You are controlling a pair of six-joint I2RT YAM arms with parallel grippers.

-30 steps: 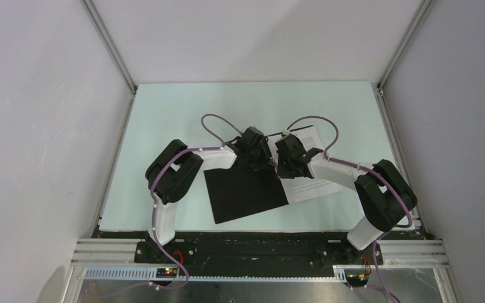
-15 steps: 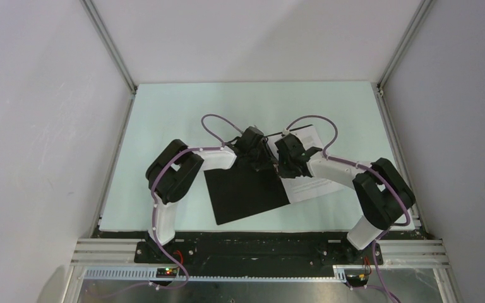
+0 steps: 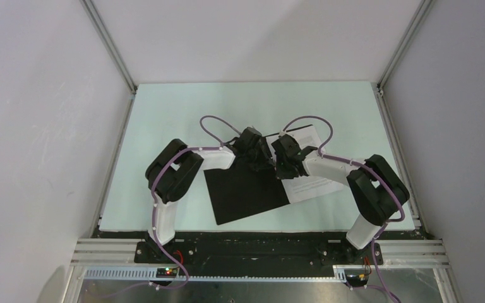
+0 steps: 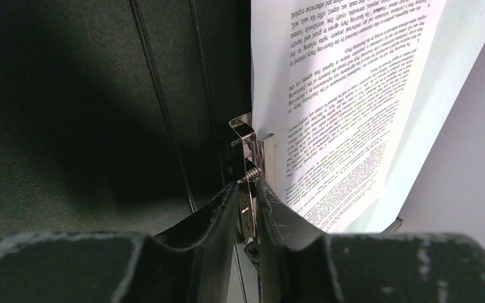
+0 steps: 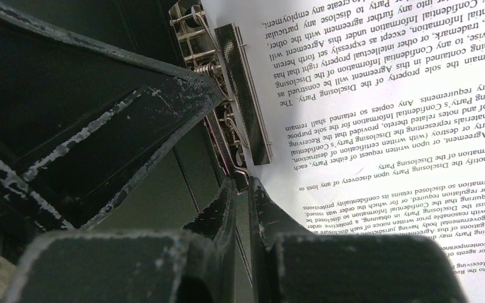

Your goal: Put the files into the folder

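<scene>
The folder (image 3: 243, 192) lies open, black inside up, its left flap bare. The files (image 3: 312, 183), white sheets of dense text, lie on its right half under a metal spring clip (image 5: 246, 95) along the spine. My left gripper (image 3: 261, 161) is at the spine; in the left wrist view its jaws (image 4: 247, 196) are shut on the clip's thin metal lever (image 4: 249, 173), beside the files (image 4: 341, 107). My right gripper (image 3: 284, 168) is just right of it; its jaws (image 5: 241, 189) are shut on the lever's end (image 5: 242, 169) at the files' edge (image 5: 385, 95).
The pale green table (image 3: 164, 120) is walled by white panels on three sides, with metal rails at its edges. The two wrists nearly touch over the spine. The left gripper's black body (image 5: 88, 107) fills the left of the right wrist view.
My right arm has shifted a little left, but its jaws have stayed in place beside the spine. The left arm, folder and files have barely moved.
</scene>
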